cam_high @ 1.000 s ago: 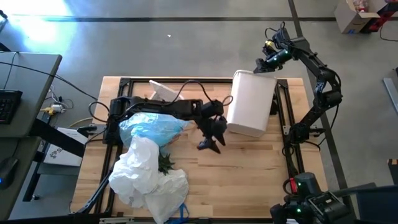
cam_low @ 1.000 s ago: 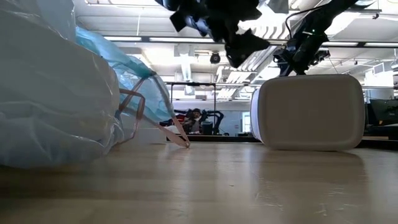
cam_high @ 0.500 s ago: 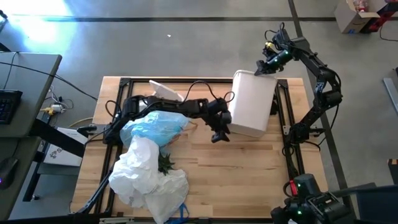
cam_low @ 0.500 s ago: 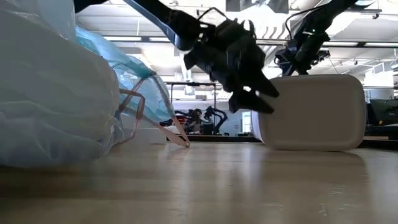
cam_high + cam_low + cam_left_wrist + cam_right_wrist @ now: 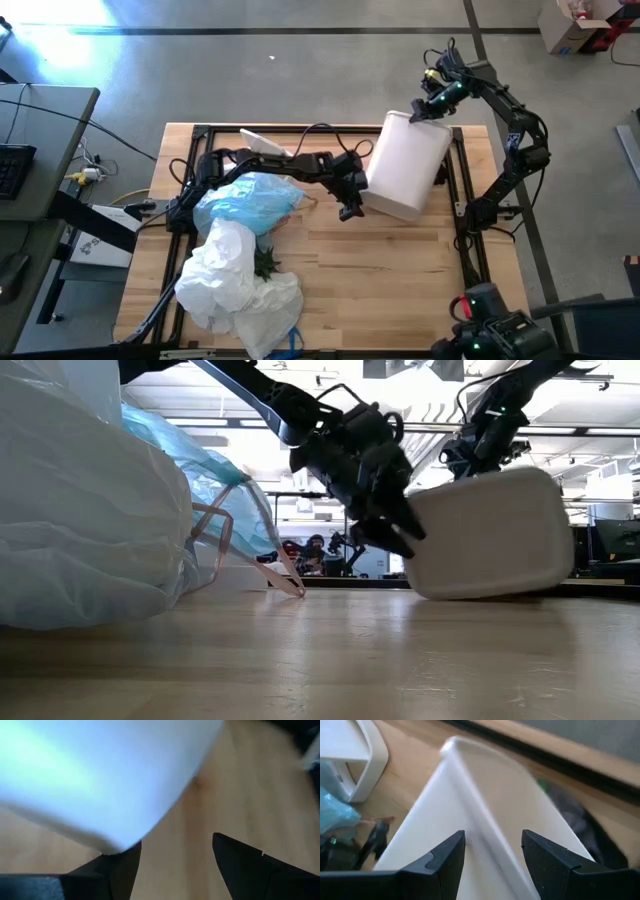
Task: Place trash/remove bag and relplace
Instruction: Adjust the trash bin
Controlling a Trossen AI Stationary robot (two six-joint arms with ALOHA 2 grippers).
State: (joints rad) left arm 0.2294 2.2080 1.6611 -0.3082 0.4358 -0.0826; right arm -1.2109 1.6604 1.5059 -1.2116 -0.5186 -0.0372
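Lying well to the left of the left tool [image 5: 349, 205], the bag [image 5: 245, 201] rests untouched.

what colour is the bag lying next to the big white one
Light blue, translucent and crinkly. The bag shows best in the high view.

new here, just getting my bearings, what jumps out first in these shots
The white bin lies tipped on its side at the table's far right, the right tool at its upper end and the left tool, open, at its lower edge. On the left, a light-blue bag and a white plastic heap sprawl.
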